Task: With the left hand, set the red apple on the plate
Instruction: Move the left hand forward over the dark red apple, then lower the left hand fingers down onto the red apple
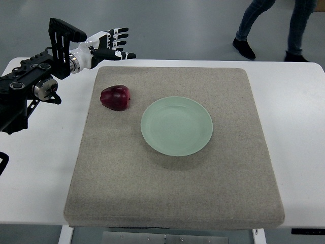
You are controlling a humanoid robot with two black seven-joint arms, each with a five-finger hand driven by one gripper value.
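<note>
One left hand (110, 44) above the mat's far left corner, fingers spread and holding nothing, one red apple (115, 97) just below the hand on one grey mat (172, 198), one pale green plate (176, 126) beside the apple, seemingly not touching, a person's two legs (274, 25) beyond the table.

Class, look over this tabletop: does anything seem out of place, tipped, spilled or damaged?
Nothing stands out. The red apple lies intact on the grey mat, apart from the empty green plate. The mat lies flat on the white table. The left hand hovers open beyond the mat's far left corner.
</note>
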